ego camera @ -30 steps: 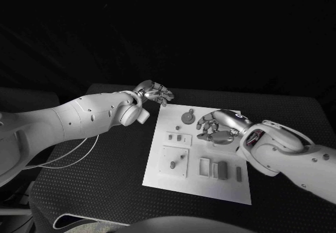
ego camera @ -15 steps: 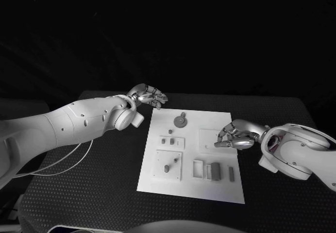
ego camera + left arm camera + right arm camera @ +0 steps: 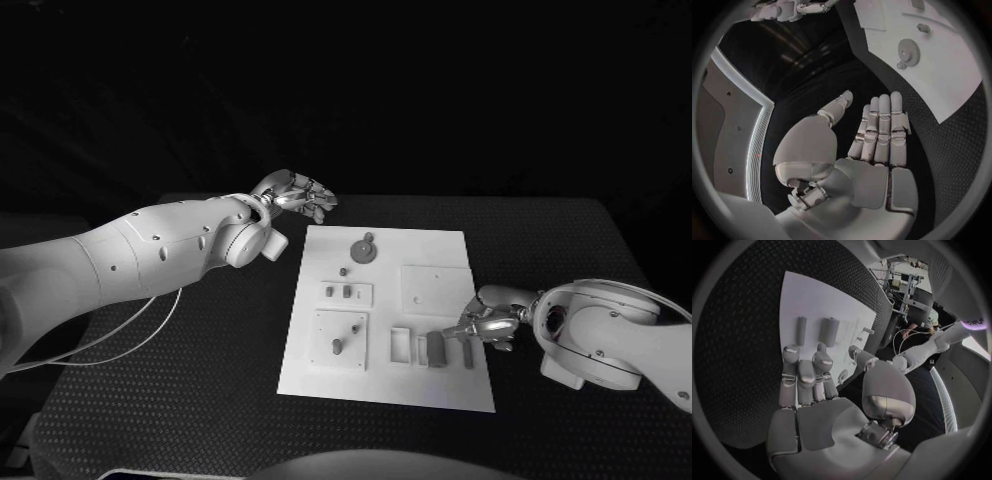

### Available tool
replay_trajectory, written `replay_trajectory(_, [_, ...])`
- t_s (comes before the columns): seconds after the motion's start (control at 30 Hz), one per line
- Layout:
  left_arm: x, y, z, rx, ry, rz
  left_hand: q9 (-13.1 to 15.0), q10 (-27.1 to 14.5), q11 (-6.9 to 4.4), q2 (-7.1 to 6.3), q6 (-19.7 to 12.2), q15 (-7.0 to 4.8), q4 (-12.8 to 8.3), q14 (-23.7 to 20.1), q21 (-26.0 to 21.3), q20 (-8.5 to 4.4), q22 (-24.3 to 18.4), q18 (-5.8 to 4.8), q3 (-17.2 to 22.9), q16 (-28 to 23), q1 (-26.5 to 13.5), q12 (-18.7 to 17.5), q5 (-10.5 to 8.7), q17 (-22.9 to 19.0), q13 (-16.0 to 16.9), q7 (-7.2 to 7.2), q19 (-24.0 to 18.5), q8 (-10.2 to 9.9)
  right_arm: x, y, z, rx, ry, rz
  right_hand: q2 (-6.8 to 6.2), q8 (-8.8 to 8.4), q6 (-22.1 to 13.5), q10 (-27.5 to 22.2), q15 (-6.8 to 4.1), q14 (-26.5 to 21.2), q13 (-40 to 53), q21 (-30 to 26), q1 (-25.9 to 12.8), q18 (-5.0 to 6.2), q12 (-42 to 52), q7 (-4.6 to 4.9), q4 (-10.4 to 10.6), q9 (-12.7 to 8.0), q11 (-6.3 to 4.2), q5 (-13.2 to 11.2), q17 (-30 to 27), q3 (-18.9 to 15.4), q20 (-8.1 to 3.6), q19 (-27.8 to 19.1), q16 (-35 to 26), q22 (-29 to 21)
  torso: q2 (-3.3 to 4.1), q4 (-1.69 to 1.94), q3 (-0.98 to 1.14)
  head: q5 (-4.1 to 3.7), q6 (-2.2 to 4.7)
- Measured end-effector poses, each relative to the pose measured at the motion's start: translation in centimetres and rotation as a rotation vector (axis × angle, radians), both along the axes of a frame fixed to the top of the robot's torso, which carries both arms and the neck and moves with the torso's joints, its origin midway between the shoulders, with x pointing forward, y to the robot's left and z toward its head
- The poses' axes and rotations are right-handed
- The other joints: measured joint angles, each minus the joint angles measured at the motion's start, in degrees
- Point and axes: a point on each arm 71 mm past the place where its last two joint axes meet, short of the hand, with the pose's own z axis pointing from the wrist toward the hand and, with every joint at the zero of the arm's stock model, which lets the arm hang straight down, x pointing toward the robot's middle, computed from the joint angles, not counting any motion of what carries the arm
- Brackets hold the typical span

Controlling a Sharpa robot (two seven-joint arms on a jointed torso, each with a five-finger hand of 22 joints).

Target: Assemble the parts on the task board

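While the board lies flat in the middle of the head view, on the black table, no words or labels can be read on it. One round gear sits near its top edge, with a tiny peg just below. Two small pegs stand side by side in a little frame at the board's left. Two more pegs stand in the bigger square plate below them. Two open boxes, one block and one thin bar lie in a row near the bottom edge.

At the upper left, off the board's corner, the left hand holds nothing; its wrist view shows the fingers straight and side by side. At the lower right, the right hand hangs over the board's right edge, next to the thin bar. Its fingers are stretched out with nothing in them.
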Motion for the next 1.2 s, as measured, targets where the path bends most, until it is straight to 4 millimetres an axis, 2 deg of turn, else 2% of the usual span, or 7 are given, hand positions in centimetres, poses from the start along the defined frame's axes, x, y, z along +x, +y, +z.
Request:
replay_trajectory(0.13, [0.0,-0.1,0.0,-0.001,0.0,-0.002,0.0,0.0,0.0,0.22,0.0,0.0,0.0,0.0,0.0,0.0,0.0,-0.02,0.0,0.0,-0.22,0.0,0.0,0.06,0.0,0.0,0.0,0.0,-0.4,0.2,-0.9,-0.015,0.026,-0.004,0.15,0.0,0.08,0.0,-0.01,0.04,-0.15,0.0,-0.15,-0.03,0.22,-0.08,0.0,0.0,-0.01,0.0,0.0,0.0,-0.19,-0.03,0.23,0.0,-0.29,-0.2,-0.07,-0.44,-0.14])
replay_trajectory(0.3, [-0.1,-0.3,0.0,-0.004,0.0,-0.008,0.01,0.0,0.0,0.22,0.0,0.0,0.0,0.0,0.0,0.0,0.06,-0.05,0.0,0.0,-0.22,0.0,0.0,0.07,0.0,0.0,0.0,0.0,-0.8,0.9,-1.6,-0.016,0.043,0.004,0.0,-0.3,0.09,0.0,0.01,0.06,-0.27,0.0,-0.44,-0.27,0.22,-0.1,0.0,0.0,-0.02,0.0,-0.31,0.0,-0.41,-0.02,0.23,0.0,-0.5,-0.38,-0.15,-0.58,-0.4])
replay_trajectory(0.67, [-0.1,-0.3,0.0,-0.004,0.003,-0.009,-0.05,0.01,0.0,0.06,0.0,0.0,0.15,0.0,0.0,0.0,0.05,-0.11,-0.15,0.0,-0.39,0.0,0.0,0.18,0.0,0.0,0.0,0.0,-0.2,1.6,-3.1,-0.036,0.043,-0.008,0.0,-0.79,0.14,-0.01,-0.04,0.31,-0.62,0.24,-0.44,-0.43,0.22,-0.14,0.15,-0.01,-0.03,0.0,-0.56,0.16,-0.58,0.15,0.23,0.0,-0.52,-0.28,-0.31,-0.81,-0.77])
replay_trajectory(0.8, [-0.1,-0.3,0.0,-0.004,0.004,-0.009,-0.05,0.01,0.0,0.0,0.0,0.0,0.15,0.0,-0.22,0.0,0.05,-0.13,-0.15,0.0,-0.45,0.0,0.0,0.18,0.01,0.0,0.0,0.0,-0.1,2.0,-3.4,-0.039,0.041,-0.004,0.0,-0.97,0.14,-0.01,0.0,0.38,-0.77,0.24,-0.44,-0.5,0.33,-0.14,-0.1,-0.09,-0.03,0.0,-0.59,0.41,-0.8,-0.03,0.23,0.0,-0.47,-0.31,-0.31,-0.6,-0.99])
replay_trajectory(0.9, [-0.1,-0.4,0.0,-0.004,0.005,-0.01,-0.1,0.01,0.0,0.0,0.0,0.0,0.15,0.0,-0.22,0.0,0.05,-0.16,-0.15,-0.22,-0.45,0.0,0.0,0.24,-0.01,0.0,0.0,0.0,0.1,2.1,-3.4,-0.043,0.039,-0.004,0.24,-1.3,0.14,-0.01,0.0,0.39,-0.83,0.24,-0.68,-0.54,0.44,-0.14,-0.43,-0.1,-0.03,0.0,-0.59,0.4,-0.81,-0.03,0.23,0.0,-0.44,-0.38,-0.28,-0.53,-1.18])
replay_trajectory(1.07, [-0.1,-0.4,-0.1,-0.004,0.007,-0.01,-0.1,0.0,0.0,0.0,0.0,0.0,0.15,0.0,-0.22,0.0,0.04,0.39,-0.15,-0.22,-0.45,0.0,0.0,0.24,-0.05,0.0,0.0,0.0,0.2,2.4,-3.5,-0.045,0.038,-0.001,0.46,-1.84,0.14,-0.02,0.01,0.39,-1.12,0.47,-0.9,-0.55,0.71,-0.14,-1.43,-0.41,-0.04,0.0,-0.67,0.31,-0.81,-0.03,0.23,0.0,-0.44,-0.41,-0.31,-0.6,-1.39])
replay_trajectory(1.2, [-0.1,-0.4,-0.1,-0.004,0.008,-0.01,-0.1,0.01,0.0,0.0,0.0,0.0,0.15,0.0,-0.22,0.0,0.04,0.4,-0.15,-0.22,-0.45,0.0,0.0,0.3,-0.05,0.0,0.0,0.0,0.2,2.6,-3.6,-0.048,0.037,0.001,0.75,-2.17,0.14,-0.02,0.01,0.4,-1.34,0.47,-1.19,-0.55,0.94,-0.15,-2.81,-0.56,-0.04,0.0,-0.67,0.24,-0.81,-0.03,0.46,-0.01,-0.45,-0.42,-0.31,-0.63,-1.48])
